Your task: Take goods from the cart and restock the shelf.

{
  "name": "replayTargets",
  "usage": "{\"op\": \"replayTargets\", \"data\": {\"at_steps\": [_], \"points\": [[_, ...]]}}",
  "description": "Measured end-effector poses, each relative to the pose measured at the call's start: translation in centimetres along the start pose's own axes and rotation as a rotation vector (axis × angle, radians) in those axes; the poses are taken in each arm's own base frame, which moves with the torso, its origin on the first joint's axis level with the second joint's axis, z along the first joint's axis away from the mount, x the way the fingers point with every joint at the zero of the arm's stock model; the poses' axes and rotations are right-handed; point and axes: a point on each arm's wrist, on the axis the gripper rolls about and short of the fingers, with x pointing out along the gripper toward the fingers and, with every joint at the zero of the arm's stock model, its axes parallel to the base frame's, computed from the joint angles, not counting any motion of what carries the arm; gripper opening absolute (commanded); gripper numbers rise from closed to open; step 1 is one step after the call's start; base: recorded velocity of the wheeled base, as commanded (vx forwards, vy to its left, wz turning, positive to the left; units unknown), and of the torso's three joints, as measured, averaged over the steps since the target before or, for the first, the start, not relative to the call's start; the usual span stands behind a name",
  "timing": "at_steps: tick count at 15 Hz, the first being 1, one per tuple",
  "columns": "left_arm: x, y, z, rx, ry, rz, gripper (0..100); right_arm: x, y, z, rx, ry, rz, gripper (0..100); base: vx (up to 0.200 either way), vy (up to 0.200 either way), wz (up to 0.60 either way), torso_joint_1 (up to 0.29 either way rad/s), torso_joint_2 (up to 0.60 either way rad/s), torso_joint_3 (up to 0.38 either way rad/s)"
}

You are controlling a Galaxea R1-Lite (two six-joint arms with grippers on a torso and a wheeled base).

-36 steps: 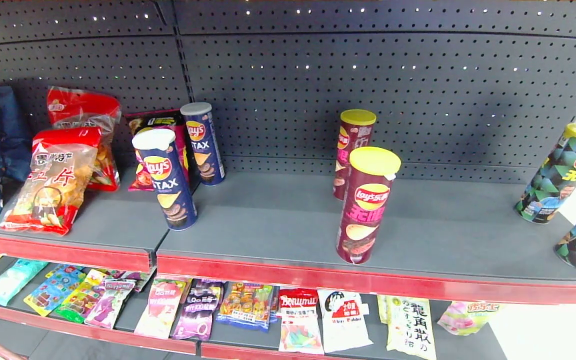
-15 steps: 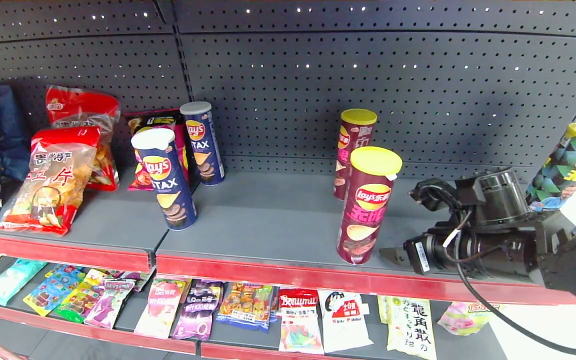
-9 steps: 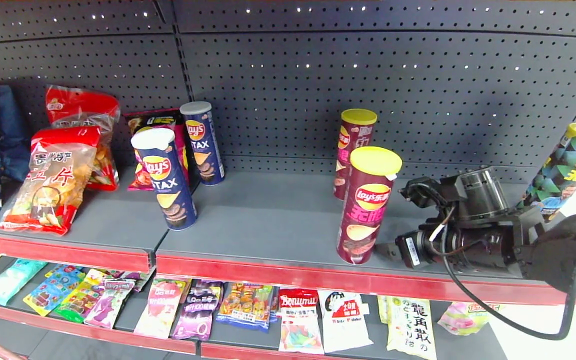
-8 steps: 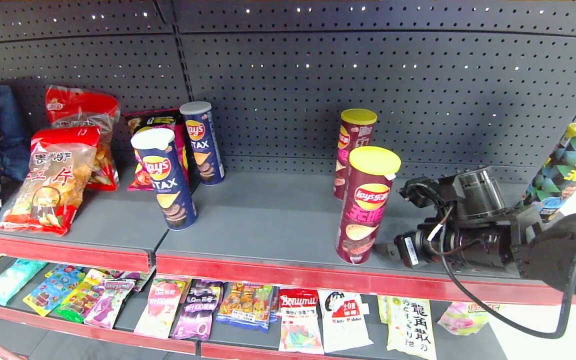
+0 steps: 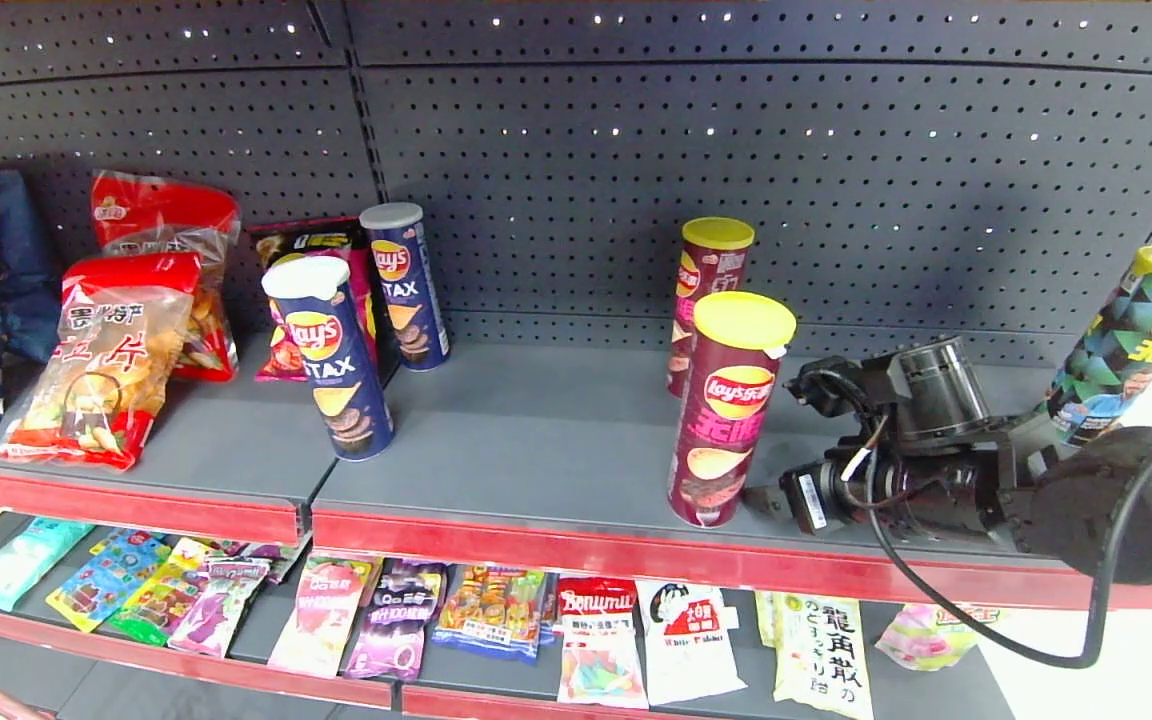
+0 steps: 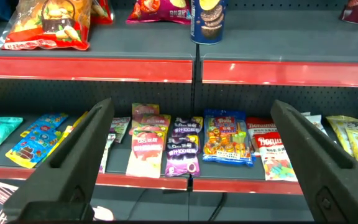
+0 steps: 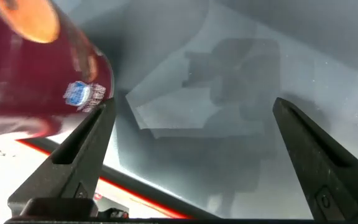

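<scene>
The shelf [image 5: 536,440] is a flat sheet of matt grey metal with a glossy red strip along its front edge, backed by a dark panel [image 5: 736,150] punched with rows of small round holes. Near the front edge stands a maroon can [image 5: 731,410], a tall, smooth tube with a flat yellow plastic lid. A second can of the same kind [image 5: 708,290] stands behind it, close to the panel. The right tool [image 5: 761,497] lies low over the shelf just beside the base of the front can. Its two black, wedge-shaped fingers are spread wide apart and grasp nothing. From the right wrist, the rounded side of the maroon can [image 7: 36,68] sits by the tip of one finger; whether they touch cannot be told. The left tool [image 6: 191,155] is also released, its fingers splayed and empty, facing the lower shelf where flat, shiny packets [image 6: 185,146] lie in a row. Further left on the upper shelf stand two slim blue cans [image 5: 331,355] with pale lids, next to crinkled red bags [image 5: 106,360] with clear windows.
</scene>
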Motion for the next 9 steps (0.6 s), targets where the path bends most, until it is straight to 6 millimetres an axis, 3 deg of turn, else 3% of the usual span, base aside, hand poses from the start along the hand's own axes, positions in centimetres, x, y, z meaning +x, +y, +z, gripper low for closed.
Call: {"op": "replayTargets", "data": {"at_steps": [9], "points": [[0.0, 0.0, 0.0, -0.001, 0.0, 0.0, 100, 0.59, 0.17, 0.37, -0.025, -0.024, -0.006, 100, 0.0, 0.0, 0.0, 0.0, 0.0, 0.0]]}}
